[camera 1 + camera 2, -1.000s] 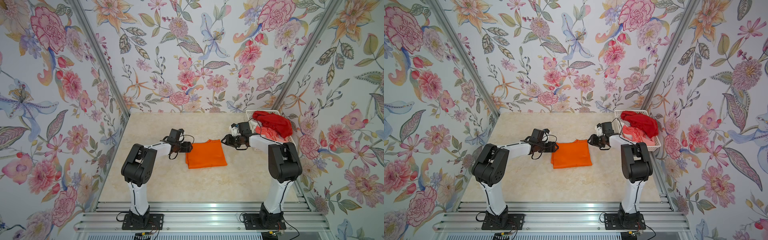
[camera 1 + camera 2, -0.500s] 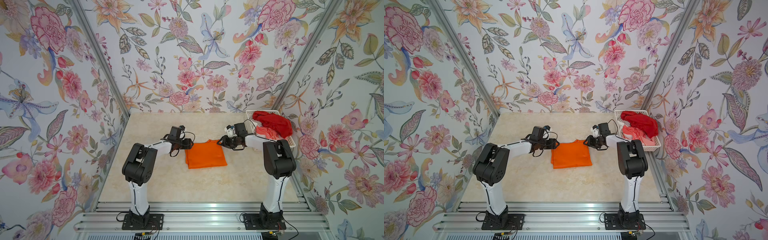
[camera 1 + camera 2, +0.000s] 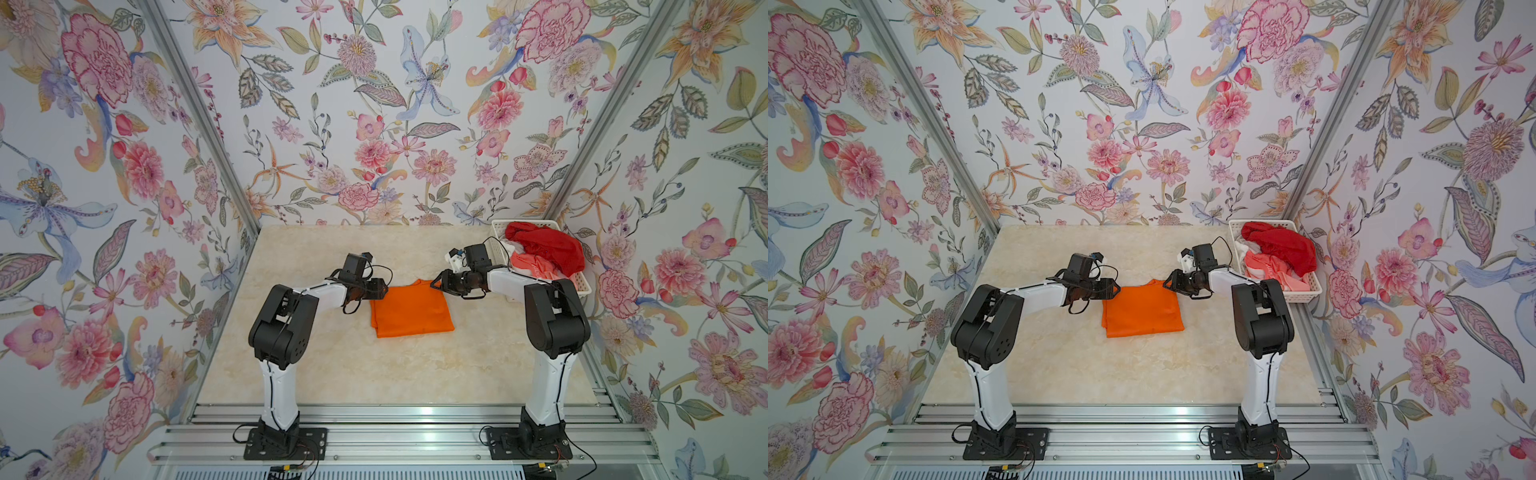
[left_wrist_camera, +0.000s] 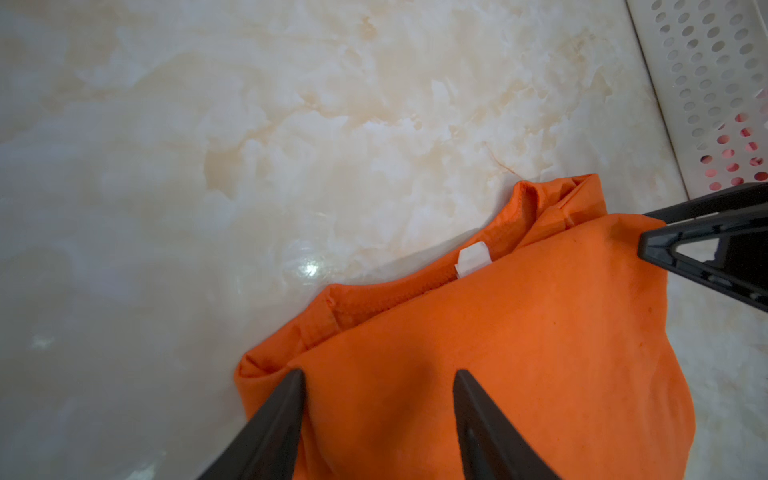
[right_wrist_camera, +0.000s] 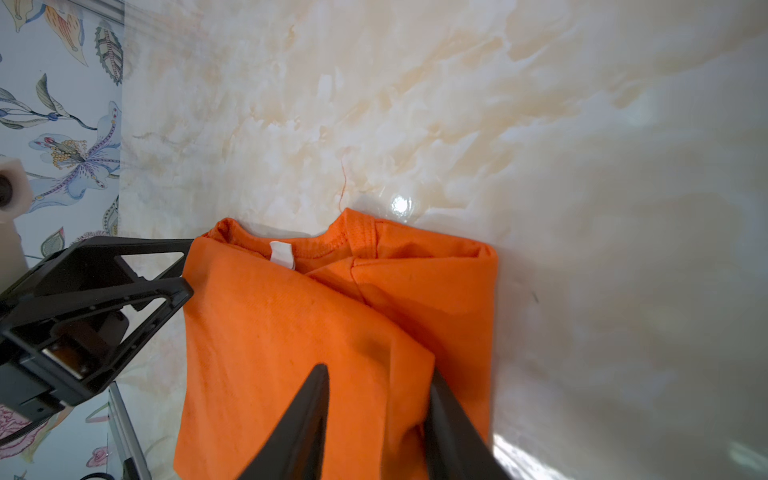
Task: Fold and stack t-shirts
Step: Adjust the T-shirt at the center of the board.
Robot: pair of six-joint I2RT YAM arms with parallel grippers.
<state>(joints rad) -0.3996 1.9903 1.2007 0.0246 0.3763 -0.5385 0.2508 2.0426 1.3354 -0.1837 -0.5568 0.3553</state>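
Note:
The orange t-shirt lies folded in a rectangle mid-table, its collar and white neck label at the far edge. My left gripper is low at its far left corner, jaws open and pressed onto the cloth. At the far right corner my right gripper is open too, with a raised fold of the cloth between its jaws. The deep red t-shirt and the coral-pink-and-white t-shirt lie crumpled in the basket.
A white slotted basket stands at the far right corner against the wall, right behind my right arm. Flowered walls close in the marble table on three sides. An aluminium rail runs along the near edge.
Both grippers have shifted slightly over the orange t-shirt's far corners. The left jaws have narrowed markedly and the right jaws a little. The shirt lies where it was.

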